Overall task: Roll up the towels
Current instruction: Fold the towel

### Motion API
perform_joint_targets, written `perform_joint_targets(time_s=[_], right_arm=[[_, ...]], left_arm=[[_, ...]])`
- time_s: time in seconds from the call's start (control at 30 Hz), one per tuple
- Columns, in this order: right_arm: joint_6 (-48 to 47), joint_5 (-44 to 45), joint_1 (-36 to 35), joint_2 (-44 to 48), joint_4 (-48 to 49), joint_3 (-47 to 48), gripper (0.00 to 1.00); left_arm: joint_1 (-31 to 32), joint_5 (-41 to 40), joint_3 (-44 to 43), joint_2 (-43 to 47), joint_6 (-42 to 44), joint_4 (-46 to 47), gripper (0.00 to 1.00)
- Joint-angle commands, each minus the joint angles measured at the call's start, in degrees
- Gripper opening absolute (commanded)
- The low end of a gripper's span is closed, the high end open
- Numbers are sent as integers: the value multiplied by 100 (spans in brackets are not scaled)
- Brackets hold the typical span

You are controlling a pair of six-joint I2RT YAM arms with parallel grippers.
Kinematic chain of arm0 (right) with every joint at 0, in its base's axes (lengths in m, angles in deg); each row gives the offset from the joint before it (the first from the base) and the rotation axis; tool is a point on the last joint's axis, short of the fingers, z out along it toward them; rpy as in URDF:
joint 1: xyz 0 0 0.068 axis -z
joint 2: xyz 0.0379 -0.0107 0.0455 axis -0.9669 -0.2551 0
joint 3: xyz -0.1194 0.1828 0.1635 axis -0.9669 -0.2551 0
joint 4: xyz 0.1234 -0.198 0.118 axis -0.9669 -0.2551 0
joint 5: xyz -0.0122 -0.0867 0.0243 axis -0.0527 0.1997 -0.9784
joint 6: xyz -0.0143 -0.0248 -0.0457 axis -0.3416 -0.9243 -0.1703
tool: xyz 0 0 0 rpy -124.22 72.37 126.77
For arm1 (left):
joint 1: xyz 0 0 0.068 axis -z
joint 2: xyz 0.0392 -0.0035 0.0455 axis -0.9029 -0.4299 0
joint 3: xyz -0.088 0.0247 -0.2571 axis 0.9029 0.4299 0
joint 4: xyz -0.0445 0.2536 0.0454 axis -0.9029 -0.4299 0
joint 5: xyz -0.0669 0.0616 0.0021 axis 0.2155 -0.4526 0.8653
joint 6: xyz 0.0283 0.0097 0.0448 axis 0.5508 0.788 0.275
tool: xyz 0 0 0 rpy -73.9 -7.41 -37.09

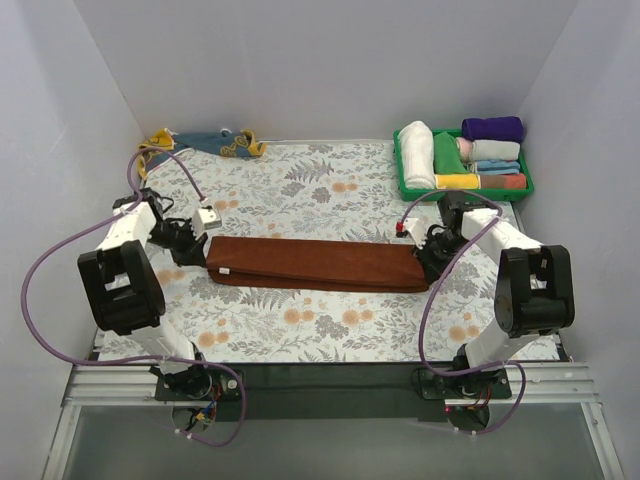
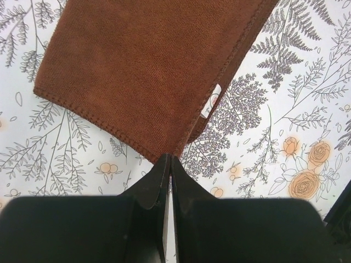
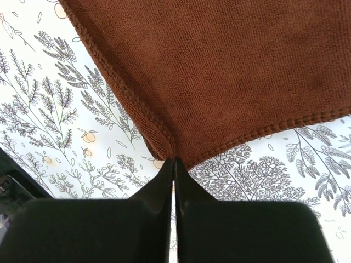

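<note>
Left wrist — corner of rust-brown towel [image 2: 142, 71] hidden between jaws

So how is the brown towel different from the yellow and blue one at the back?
The brown towel is plain; the yellow towel has dark blue-grey patches. The brown towel lies flat as a long strip mid-table; the yellow towel is crumpled by the back wall. The left hand and right hand each pinch a corner of the brown towel; nothing touches the yellow towel. Both are unrolled, on the floral table.
</note>
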Motion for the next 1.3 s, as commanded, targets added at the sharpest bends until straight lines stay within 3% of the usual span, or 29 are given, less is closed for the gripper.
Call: perform_joint_targets(time_s=[0.0, 0.17, 0.27, 0.3, 0.33, 0.4, 0.57, 0.77, 1.03, 1.27], right_arm=[[-37, -108, -64, -133, -101, 107, 1], [-19, -116, -134, -142, -118, 81, 8], [-11, -99, -143, -54, -153, 98, 21], [7, -99, -134, -37, -188, 133, 34], [24, -90, -134, -2, -223, 177, 39], [77, -107, -134, 113, -320, 360, 47], [243, -169, -73, 254, -645, 862, 46], [832, -468, -73, -238, -707, 1495, 35], [1448, -223, -372, -1019, -154, 1365, 22], [1264, 682, -345, -1126, 452, 582, 19]], left_arm=[[-47, -61, 123, -96, 27, 194, 0], [-38, -140, 272, -96, 72, 203, 1], [-38, -158, 264, -87, 186, 37, 11], [-47, -158, 237, -79, 194, -42, 17], [-38, -132, 202, -61, 194, -95, 25], [-47, -97, 28, -26, 142, -218, 29], [-38, 96, -395, 27, -68, -377, 32], [58, 510, -809, -201, -991, 44, 32], [585, 89, -10, -175, -2361, 1546, 27], [542, -788, 781, -360, -2389, 1890, 16]])
